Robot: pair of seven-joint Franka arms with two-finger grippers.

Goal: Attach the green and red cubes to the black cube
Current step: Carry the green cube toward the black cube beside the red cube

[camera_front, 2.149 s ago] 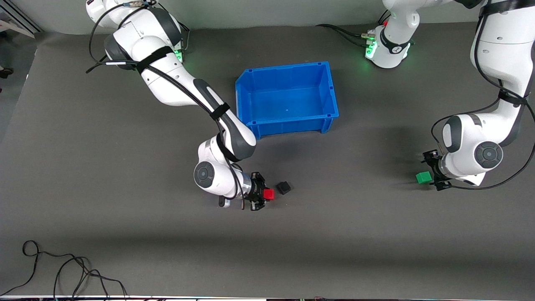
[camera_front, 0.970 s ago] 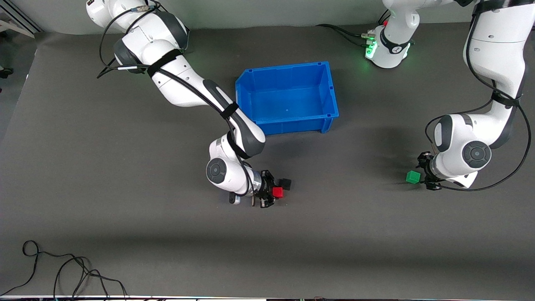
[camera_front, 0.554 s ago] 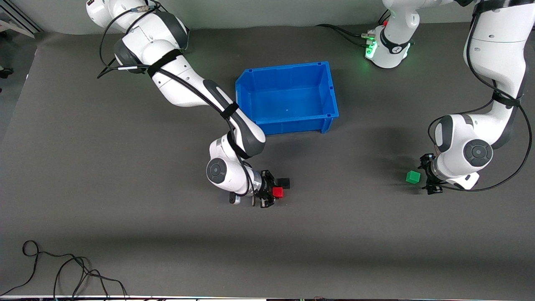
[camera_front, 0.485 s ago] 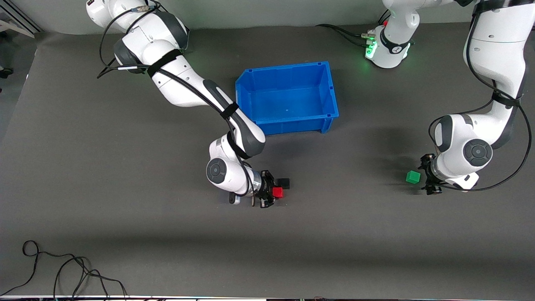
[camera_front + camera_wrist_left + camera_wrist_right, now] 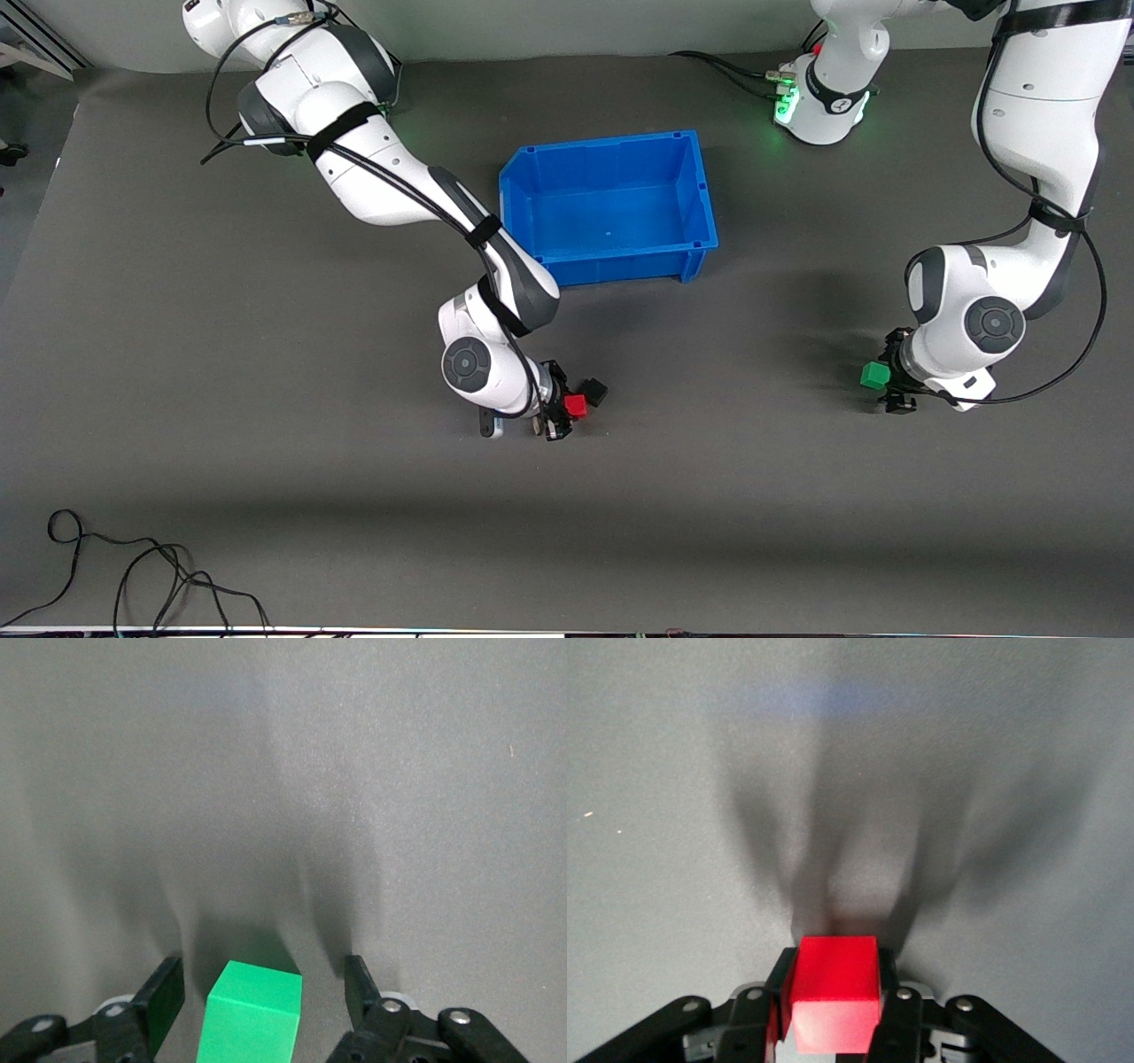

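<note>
A: Front view?
B: Right gripper (image 5: 567,411) grips the red cube (image 5: 576,406), touching the black cube (image 5: 594,392), nearer the camera than the blue bin (image 5: 704,208).
A: Wrist views?
B: Left gripper (image 5: 264,1010) spread wide around the green cube (image 5: 252,1013); red cube (image 5: 835,992) clamped.

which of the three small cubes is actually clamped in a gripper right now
The red cube, pinched by the right gripper. The green cube sits between the left gripper's open fingers; the black cube lies free.

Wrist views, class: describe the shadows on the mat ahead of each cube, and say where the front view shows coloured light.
Right wrist view: several overlapping dark streaks fan out from the red cube, so more than one lamp. Left wrist view: softer streaks ahead of the green cube. Front view: green glow at the left arm's base.
</note>
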